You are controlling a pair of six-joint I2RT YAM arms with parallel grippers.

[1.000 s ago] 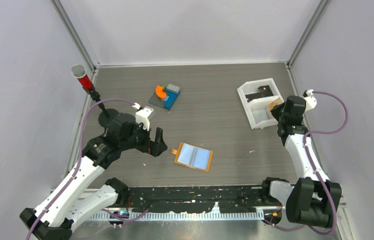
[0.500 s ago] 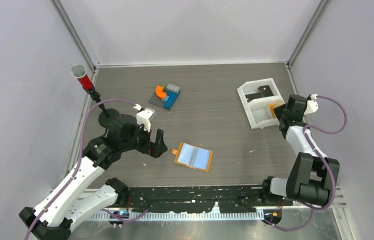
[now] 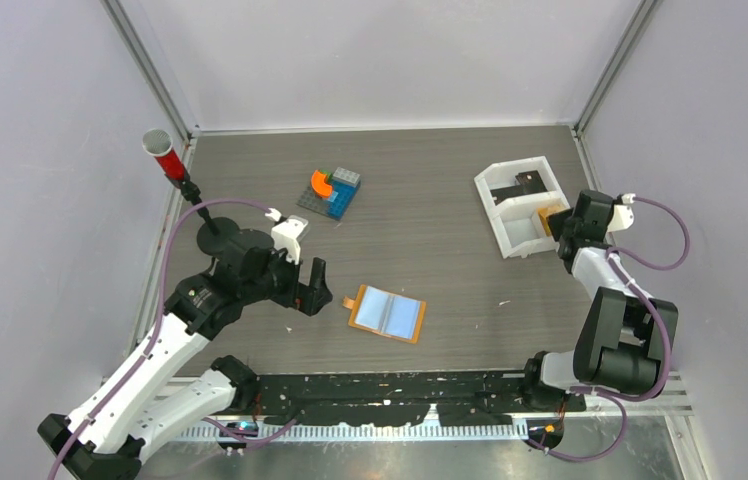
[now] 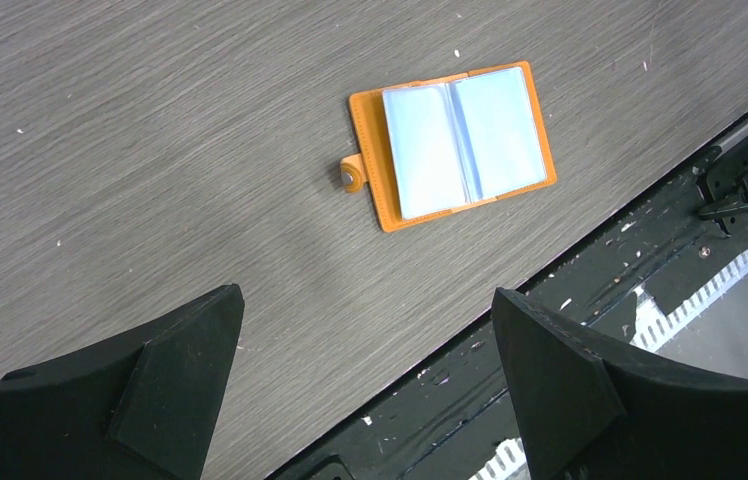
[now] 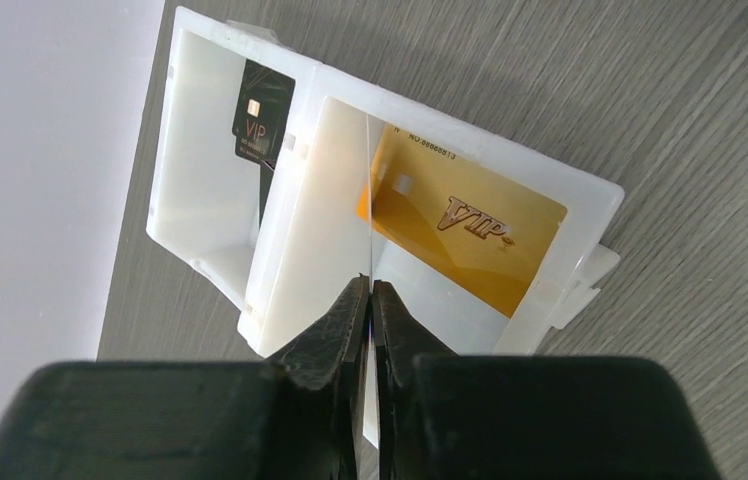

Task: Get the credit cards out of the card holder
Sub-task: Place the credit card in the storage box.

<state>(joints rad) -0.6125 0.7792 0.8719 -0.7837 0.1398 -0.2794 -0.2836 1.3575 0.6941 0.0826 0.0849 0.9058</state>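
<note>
Tan-orange card holder [image 4: 450, 145], open flat

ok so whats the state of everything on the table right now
card holder: lying open flat, sleeves up, no card showing in them
black card: in one compartment of the white tray
gold card: face up in the tray's other compartment
left end effector: open, holding nothing, near the card holder
right end effector: shut, over the tray
building blocks: stacked, apart from both arms
</note>
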